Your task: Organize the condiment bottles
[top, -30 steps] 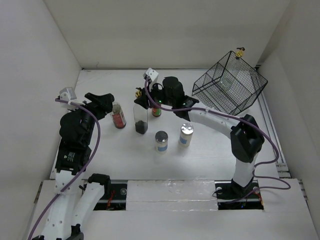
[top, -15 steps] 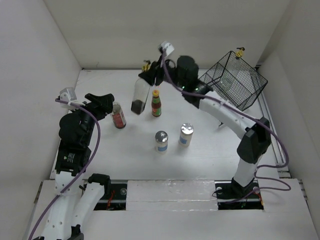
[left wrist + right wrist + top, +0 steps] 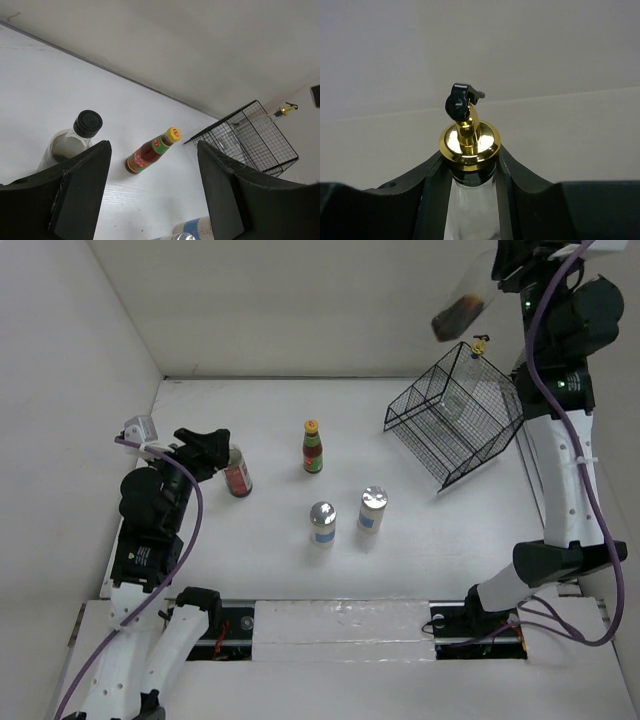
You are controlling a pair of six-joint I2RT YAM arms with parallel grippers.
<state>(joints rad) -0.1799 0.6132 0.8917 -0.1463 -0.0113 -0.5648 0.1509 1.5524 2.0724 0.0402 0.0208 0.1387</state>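
Top external | right gripper jaws pinch cruet at its neck, tilted, high near basket | left gripper jaws spread beside jar | advice: level cruet, lower slowly inside rim

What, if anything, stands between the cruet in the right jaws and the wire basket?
Nothing visible. The dark-filled cruet, its neck between the jaws of the right gripper, hangs high in open air by the black wire basket. A second cruet already sits inside, its gold spout poking out at the far corner.
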